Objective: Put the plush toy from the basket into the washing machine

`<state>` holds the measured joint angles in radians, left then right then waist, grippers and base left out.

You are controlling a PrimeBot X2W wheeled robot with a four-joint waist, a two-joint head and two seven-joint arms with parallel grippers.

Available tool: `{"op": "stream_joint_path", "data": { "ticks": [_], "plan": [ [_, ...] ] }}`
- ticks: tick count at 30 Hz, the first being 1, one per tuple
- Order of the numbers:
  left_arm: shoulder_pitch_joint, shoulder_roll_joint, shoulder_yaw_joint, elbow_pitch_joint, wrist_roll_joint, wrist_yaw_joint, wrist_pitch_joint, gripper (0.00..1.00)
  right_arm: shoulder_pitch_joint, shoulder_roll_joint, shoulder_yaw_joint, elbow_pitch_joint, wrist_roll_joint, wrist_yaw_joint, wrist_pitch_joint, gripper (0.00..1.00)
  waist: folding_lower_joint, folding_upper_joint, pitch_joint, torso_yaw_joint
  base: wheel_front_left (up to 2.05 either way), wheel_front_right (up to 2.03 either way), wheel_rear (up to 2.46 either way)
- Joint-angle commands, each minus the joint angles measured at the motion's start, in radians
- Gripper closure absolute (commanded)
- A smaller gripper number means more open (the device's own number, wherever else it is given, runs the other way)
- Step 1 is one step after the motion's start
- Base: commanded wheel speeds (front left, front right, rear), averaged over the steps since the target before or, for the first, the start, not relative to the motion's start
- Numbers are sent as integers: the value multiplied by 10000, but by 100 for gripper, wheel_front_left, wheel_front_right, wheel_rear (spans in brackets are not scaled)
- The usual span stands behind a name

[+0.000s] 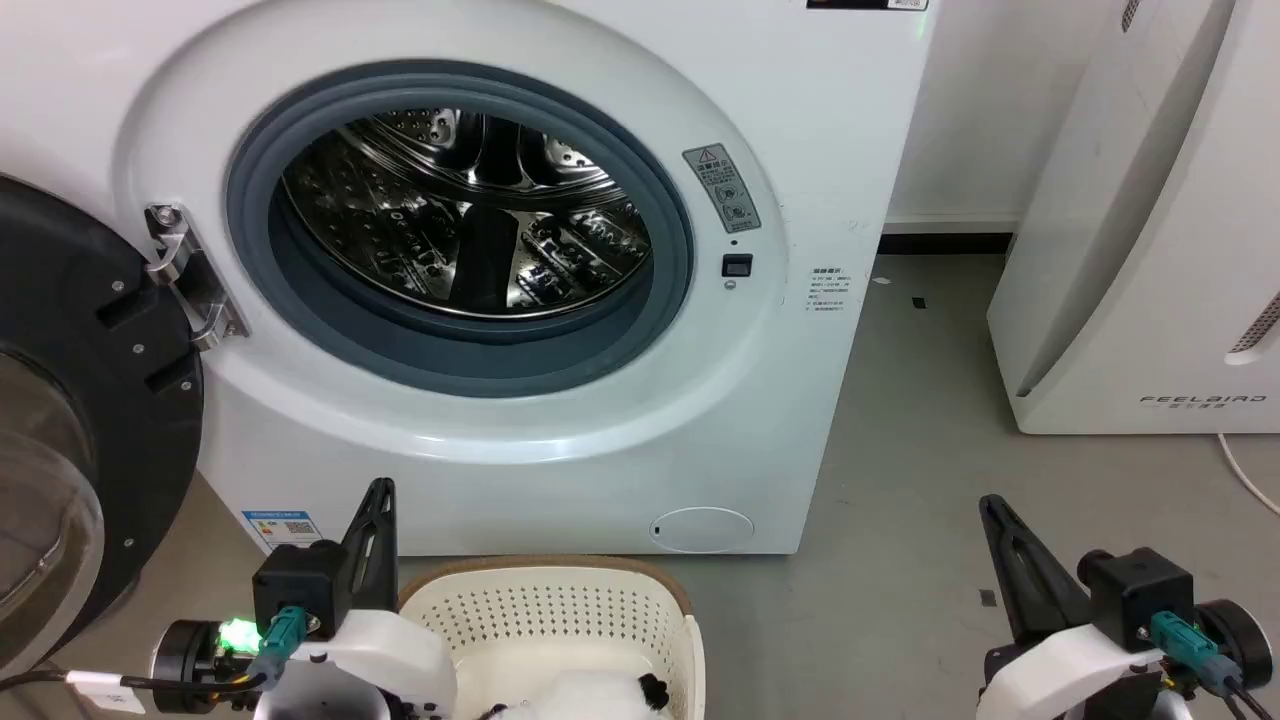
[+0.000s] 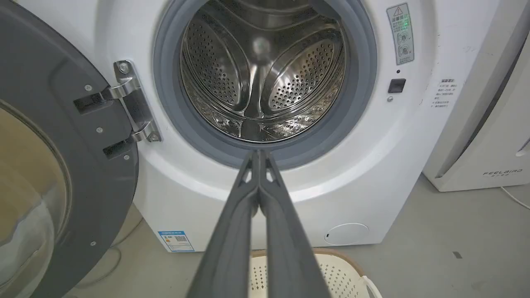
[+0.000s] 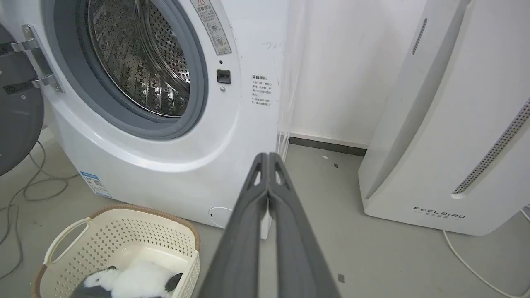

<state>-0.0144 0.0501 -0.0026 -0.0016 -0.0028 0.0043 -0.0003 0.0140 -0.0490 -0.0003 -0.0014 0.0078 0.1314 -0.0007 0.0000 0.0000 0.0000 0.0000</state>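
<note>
Both hands sit low at the front of the head view, fingers pointing up. The left hand [image 1: 381,492] is at the lower left, just beside the basket [image 1: 545,566]; its two dark fingers are pressed together from base to tip and hold nothing, as its own wrist view confirms [image 2: 258,154]. The right hand [image 1: 990,503] is at the lower right over bare floor [image 1: 900,470], well apart from the basket. Its fingers are likewise squeezed together and empty [image 3: 268,155].

Inside the cream basket lies the plush toy [image 1: 585,698], white and fluffy with black patches, down on the bottom; the right wrist view shows it against the near end [image 3: 132,278] of the basket [image 3: 120,215]. The basket stands on the floor just in front of the washing machine [image 1: 500,420], below the round opening.

The machine's door [image 1: 90,400] is swung wide open to the left on its metal hinge [image 1: 185,275]. A grey seal [image 1: 250,230] rings the opening, and the shiny perforated drum [image 1: 470,200] behind it holds nothing that I can see. To the right stands a white slanted appliance [image 1: 1150,250] marked FEELBIRD, apart from the machine.
</note>
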Motion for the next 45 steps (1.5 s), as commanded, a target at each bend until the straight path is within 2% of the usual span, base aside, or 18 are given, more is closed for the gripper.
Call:
{"op": "stream_joint_path", "data": {
  "ticks": [1,14,15,32,45],
  "plan": [
    [144,1,26,16,28,-43,3,100,-140,-12,3,14,-78,-7,7,100,0,0,0,0,0,0,0],
    [144,1,26,16,28,-43,3,100,-140,-12,3,14,-78,-7,7,100,0,0,0,0,0,0,0],
    [-1,0,-2,-2,-2,2,-1,0,2,0,-3,-2,3,0,-1,0,0,0,0,0,0,0,0],
    [-148,53,-295,249,23,181,-304,0,12,-1,-261,-208,429,-1,-305,0,0,0,117,-26,0,0,0],
    [-677,243,-788,1224,161,219,-576,0,-97,-3,-487,-383,819,-2,-576,0,0,0,440,-147,0,0,0]
  ]
}}
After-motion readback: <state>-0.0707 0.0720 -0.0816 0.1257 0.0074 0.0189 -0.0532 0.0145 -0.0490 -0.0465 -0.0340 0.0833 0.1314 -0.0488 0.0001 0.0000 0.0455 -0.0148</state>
